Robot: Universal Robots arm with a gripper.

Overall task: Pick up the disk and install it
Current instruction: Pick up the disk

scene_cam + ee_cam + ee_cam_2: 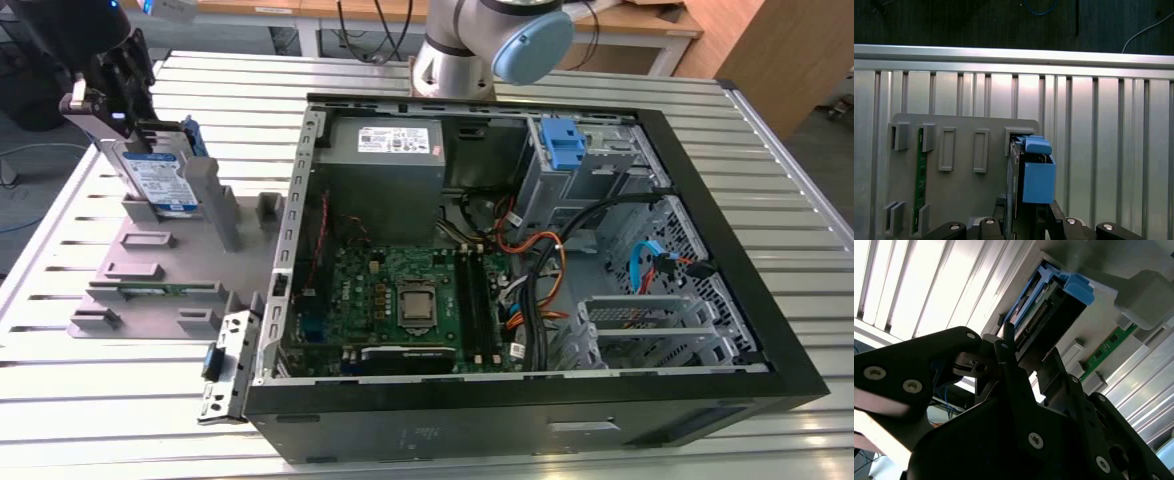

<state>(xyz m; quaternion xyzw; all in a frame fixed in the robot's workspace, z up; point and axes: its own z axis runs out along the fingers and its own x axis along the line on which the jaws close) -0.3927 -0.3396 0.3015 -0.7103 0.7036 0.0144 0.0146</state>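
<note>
Right, pick-up step under way: near the table's far corner on the exterior view's left, the gripper has its jaws clamped on the disk, which stands upright on edge at the grey stand. Getting it out, I reckon, calls for a straight pull clear of the posts. Moving right, the open computer case covers most of the slatted metal table; past the far edge, wooden benches and cables

Bright even light, glare on table slats, shadowed computer case
</note>
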